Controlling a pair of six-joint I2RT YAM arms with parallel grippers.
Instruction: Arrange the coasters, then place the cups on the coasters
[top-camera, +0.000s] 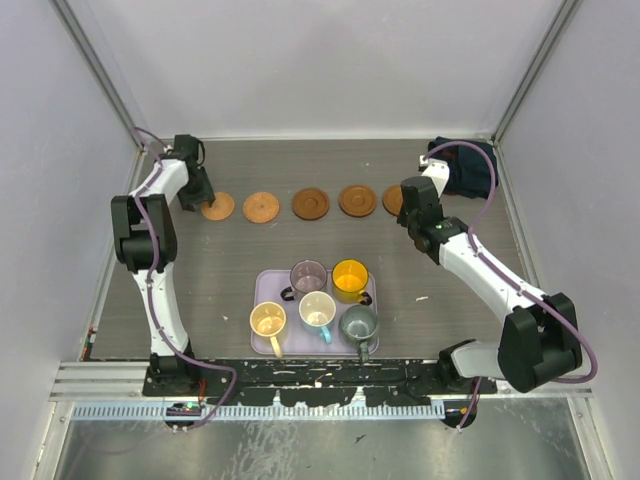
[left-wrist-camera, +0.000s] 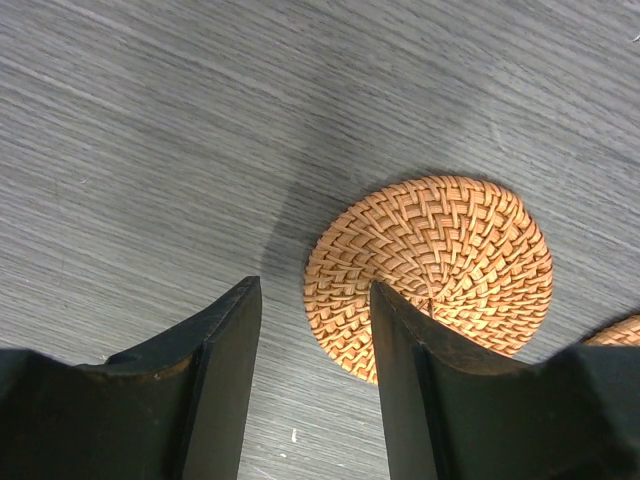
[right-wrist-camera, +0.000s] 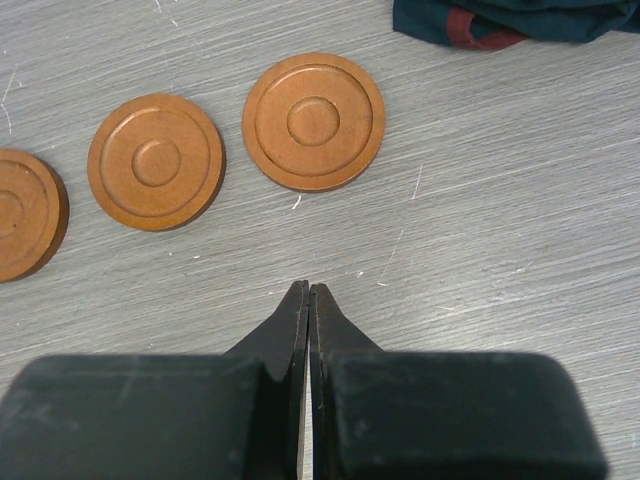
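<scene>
Lavender tray (top-camera: 264, 283) is found closest to the arm bases, about mid-tabletop (top-camera: 220, 260), and all five cups are packed on it upright. Front row, left to right: the cream-yellow cup (top-camera: 268, 320), the white cup with the blue handle (top-camera: 318, 311), the grey-green cup (top-camera: 358, 323). Behind those, the translucent purple cup (top-camera: 308, 275) and the yellow-orange cup (top-camera: 350, 277) are parked side by side. No cup is seated on a coaster yet.

Further back, the five coasters are laid out in a rough line across the tabletop, each apart from its neighbour. The two on the left, the leftmost coaster (top-camera: 218, 207) and the second coaster (top-camera: 262, 207), look paler and woven. The middle coaster (top-camera: 311, 203), the fourth coaster (top-camera: 357, 200) and the rightmost coaster (top-camera: 390, 199) are darker with raised rings, and that last one is half covered by the right arm (top-camera: 470, 270) from above.

The left jaws are set about half apart with nothing between them. One finger (left-wrist-camera: 400, 400) overlaps the rim of the leftmost coaster in the wrist view, though whether it's actually touched can't be made out. The right jaws are pressed fully together, empty, just on the near side of the rightmost coaster.

Dark folded cloth (top-camera: 460, 165) is seen in the far right corner.
</scene>
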